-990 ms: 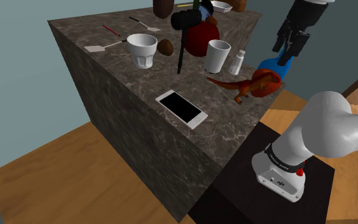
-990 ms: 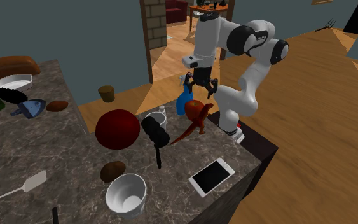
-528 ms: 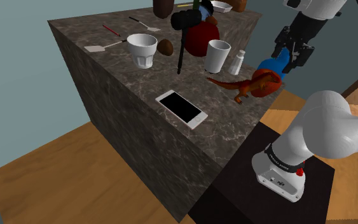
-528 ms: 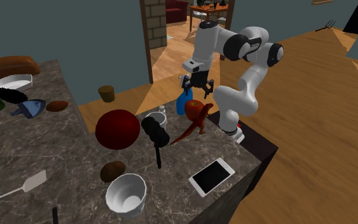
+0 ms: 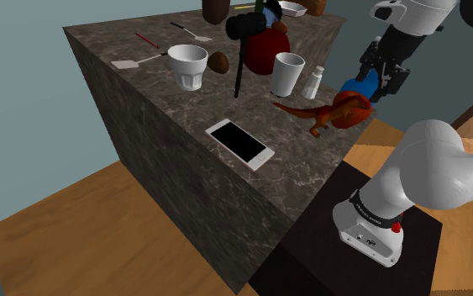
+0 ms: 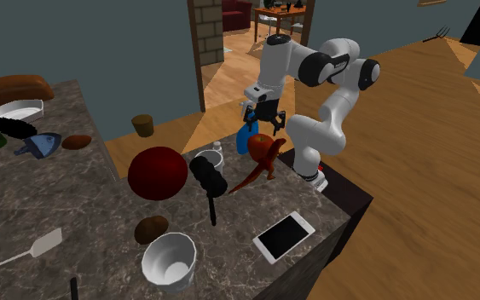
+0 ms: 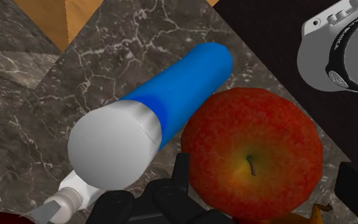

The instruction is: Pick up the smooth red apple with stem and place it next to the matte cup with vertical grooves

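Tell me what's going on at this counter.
The white arm's gripper hangs over the red apple at the corner of the marble counter. Its jaws are open on either side of the apple, not gripping it. The apple sits beside a blue bottle and an orange toy dinosaur. The white grooved cup stands farther along the counter.

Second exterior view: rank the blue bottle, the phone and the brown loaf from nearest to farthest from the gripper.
1. Blue bottle, just below the gripper.
2. Phone, near corner of the counter.
3. Brown loaf, far left end.
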